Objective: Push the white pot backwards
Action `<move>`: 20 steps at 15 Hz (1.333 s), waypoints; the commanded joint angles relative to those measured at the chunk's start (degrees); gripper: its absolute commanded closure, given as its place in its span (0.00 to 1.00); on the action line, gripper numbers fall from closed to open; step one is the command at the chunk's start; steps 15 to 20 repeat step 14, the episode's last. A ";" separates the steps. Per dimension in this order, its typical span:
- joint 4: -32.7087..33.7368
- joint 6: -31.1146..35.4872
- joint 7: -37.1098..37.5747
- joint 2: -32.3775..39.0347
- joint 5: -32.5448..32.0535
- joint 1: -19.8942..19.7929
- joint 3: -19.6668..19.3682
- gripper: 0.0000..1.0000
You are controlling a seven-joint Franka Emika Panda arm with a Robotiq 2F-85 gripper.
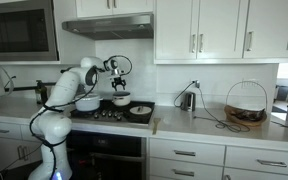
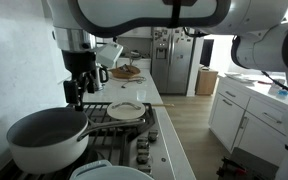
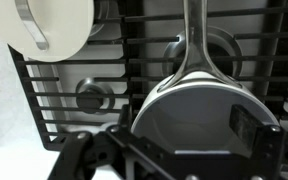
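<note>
Fingers [image 3: 252, 128] are spread wide and empty, hanging right over the pot [image 3: 199, 120], which sits on the grated surface [image 3: 94, 75] close to the lid [image 3: 49, 30]. My guess is it's stiff metal, empty and light, so it'll catch on the grate bars. I'd push low on the wall, not on the long handle [image 3: 192, 40], or it'll spin.

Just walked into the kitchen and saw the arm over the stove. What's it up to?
The robot arm is working at the stovetop. Its end effector hangs over the burner grates near the back, beside a small pot. The wrist view looks straight down into a round pot with a long handle. It is not touching the pot.
</note>
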 commanded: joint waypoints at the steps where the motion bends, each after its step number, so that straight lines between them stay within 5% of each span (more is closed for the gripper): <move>1: 0.04 -1.11 -0.95 -3.27 1.40 -1.10 0.53 0.00; 7: -0.69 0.40 -0.76 -8.43 1.53 -2.51 0.45 0.00; 20: 0.27 0.08 -0.09 -6.09 0.02 -1.50 0.18 0.00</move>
